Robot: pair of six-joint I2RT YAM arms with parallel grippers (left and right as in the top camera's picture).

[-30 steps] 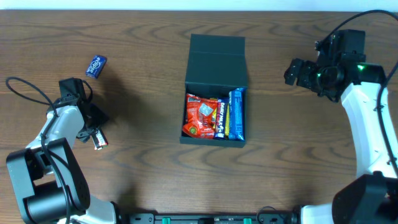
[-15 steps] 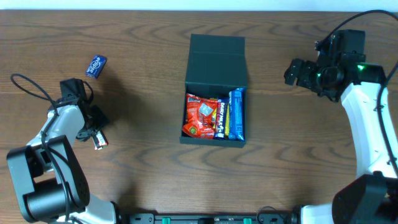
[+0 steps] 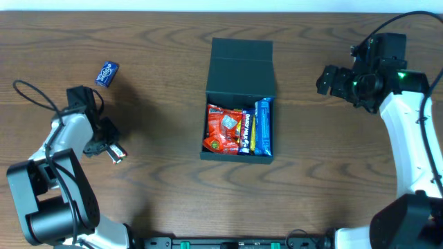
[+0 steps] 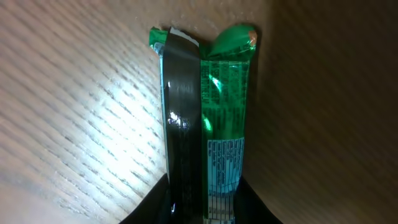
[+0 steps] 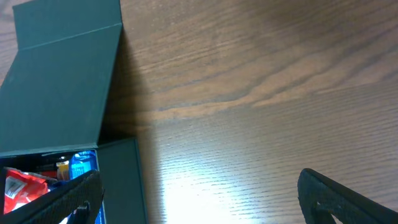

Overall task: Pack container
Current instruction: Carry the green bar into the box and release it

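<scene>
Holding the green packet point(image 4: 208, 124) at the left, the left gripper point(image 3: 106, 147) should squeeze tight and lift slowly to the container point(image 3: 240, 66) in the middle, while the right gripper point(image 3: 325, 79) hangs open.

White arm links point(image 3: 405, 138), black joints point(image 3: 387, 47), black right gripper point(image 3: 325, 80), green LED point(image 3: 401, 75).
</scene>
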